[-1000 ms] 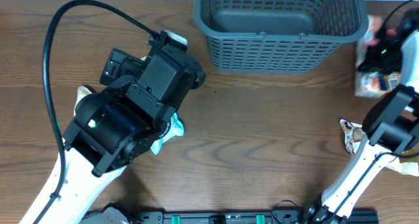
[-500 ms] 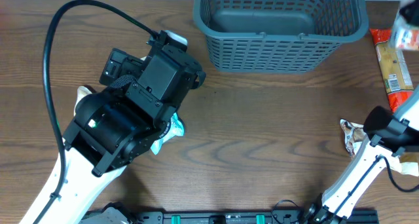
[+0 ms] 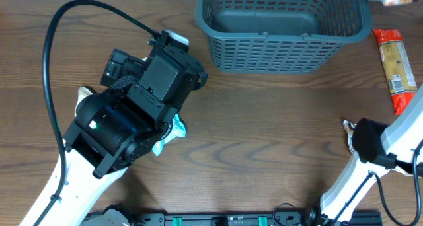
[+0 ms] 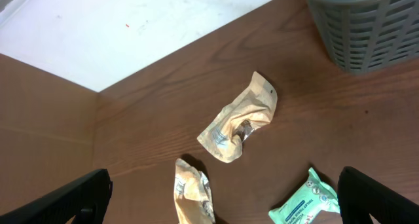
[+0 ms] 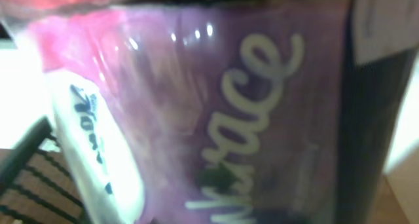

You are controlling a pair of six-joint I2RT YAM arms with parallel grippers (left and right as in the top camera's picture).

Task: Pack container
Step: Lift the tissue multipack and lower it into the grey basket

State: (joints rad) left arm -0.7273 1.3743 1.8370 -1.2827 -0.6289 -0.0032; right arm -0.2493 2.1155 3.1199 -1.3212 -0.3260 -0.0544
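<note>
Left hand [image 4: 221, 194] released, jaws wide above the brown wooden desk [image 3: 277, 133]. Right hand, itself unseen, clenched on a glossy purple plastic packet [image 5: 216, 106], we judge. Large dark grey-blue slotted plastic basket [image 3: 283, 37] at the desk's far edge, with a long orange packet [image 3: 394, 67] just beside it.

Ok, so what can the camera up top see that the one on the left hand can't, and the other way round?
Only overhead: the long orange-red snack packet lying right of the large dark grey-blue slotted plastic basket, that basket's inside floor, and the left arm and right arm. Only left wrist: two crumpled tan packets lying apart, mostly hidden from above by the left arm, and the left gripper wide open. Both: the basket, the green-and-white packet and the brown wooden table.
</note>
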